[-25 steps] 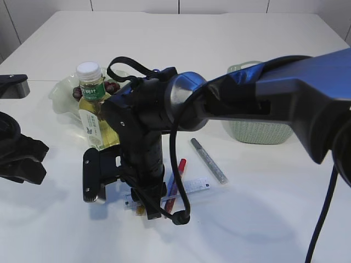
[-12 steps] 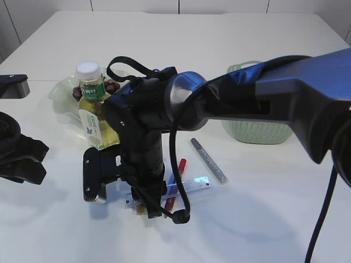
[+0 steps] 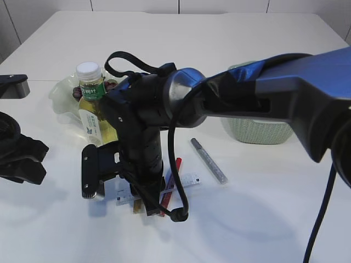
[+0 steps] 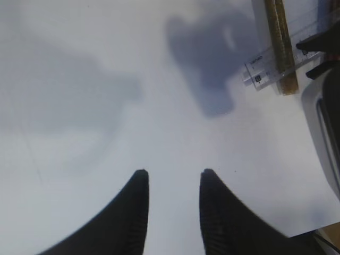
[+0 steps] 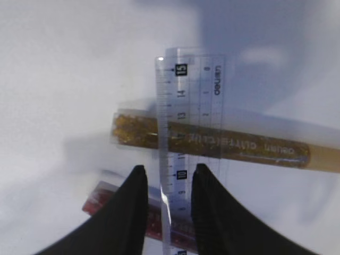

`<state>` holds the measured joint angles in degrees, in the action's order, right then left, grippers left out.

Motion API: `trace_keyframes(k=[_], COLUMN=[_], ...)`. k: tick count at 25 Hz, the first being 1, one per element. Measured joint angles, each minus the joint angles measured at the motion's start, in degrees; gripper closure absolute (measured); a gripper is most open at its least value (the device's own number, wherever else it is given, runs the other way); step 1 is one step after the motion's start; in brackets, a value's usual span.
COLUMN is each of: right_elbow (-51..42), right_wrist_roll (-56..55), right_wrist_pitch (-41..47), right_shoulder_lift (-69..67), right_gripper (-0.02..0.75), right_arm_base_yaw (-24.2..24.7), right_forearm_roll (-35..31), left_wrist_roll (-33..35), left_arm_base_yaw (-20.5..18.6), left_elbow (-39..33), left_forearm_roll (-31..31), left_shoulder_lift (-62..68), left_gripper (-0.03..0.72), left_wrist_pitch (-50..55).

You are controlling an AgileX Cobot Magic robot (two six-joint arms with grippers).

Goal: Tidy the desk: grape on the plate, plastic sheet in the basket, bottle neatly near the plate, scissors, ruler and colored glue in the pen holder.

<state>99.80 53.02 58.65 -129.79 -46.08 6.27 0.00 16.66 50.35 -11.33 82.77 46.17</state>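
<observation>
My right gripper [image 5: 169,170] points down at the table, its jaws part open just over the clear ruler [image 5: 191,95], which tilts up on one edge. The ruler lies over a gold glue pen [image 5: 239,146] and a red glue pen [image 5: 106,199]. In the exterior view the ruler [image 3: 184,181] and the red pen [image 3: 174,170] show beside the right wrist. A silver glue pen [image 3: 208,160] lies to the right. The bottle [image 3: 90,104] stands in front of the plate [image 3: 60,96], which holds grapes [image 3: 77,93]. My left gripper [image 4: 171,172] is open and empty over bare table. Scissors, pen holder and plastic sheet are out of view.
A green woven basket [image 3: 258,131] stands at the back right, partly hidden by the right arm. The right arm reaches across the middle and stands close to the bottle. The left gripper [image 3: 24,161] rests at the left edge. The left wrist view shows the ruler's end [image 4: 260,69].
The ruler has shifted left and turned under my right gripper, with one edge now raised. The right wrist has moved slightly up. The left arm has not moved.
</observation>
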Motion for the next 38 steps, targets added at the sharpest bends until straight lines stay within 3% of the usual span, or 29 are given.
trace_keyframes(k=[4, 20, 38], right_elbow=[0.0, 0.0, 0.0], right_wrist_roll=[0.0, -4.04, -6.97], right_wrist_pitch=[0.12, -0.25, -0.61], right_shoulder_lift=[0.0, 0.0, 0.0], right_gripper=[0.494, 0.278, 0.266], right_arm_base_yaw=[0.0, 0.0, 1.68], right_forearm_roll=[-0.11, 0.92, 1.53], left_wrist_roll=[0.0, 0.0, 0.0], left_arm_base_yaw=[0.0, 0.0, 0.0], left_elbow=[0.0, 0.0, 0.0], left_forearm_roll=[0.0, 0.0, 0.0], left_shoulder_lift=[0.0, 0.0, 0.0], left_gripper=[0.449, 0.449, 0.449], left_wrist_pitch=[0.0, 0.0, 0.0])
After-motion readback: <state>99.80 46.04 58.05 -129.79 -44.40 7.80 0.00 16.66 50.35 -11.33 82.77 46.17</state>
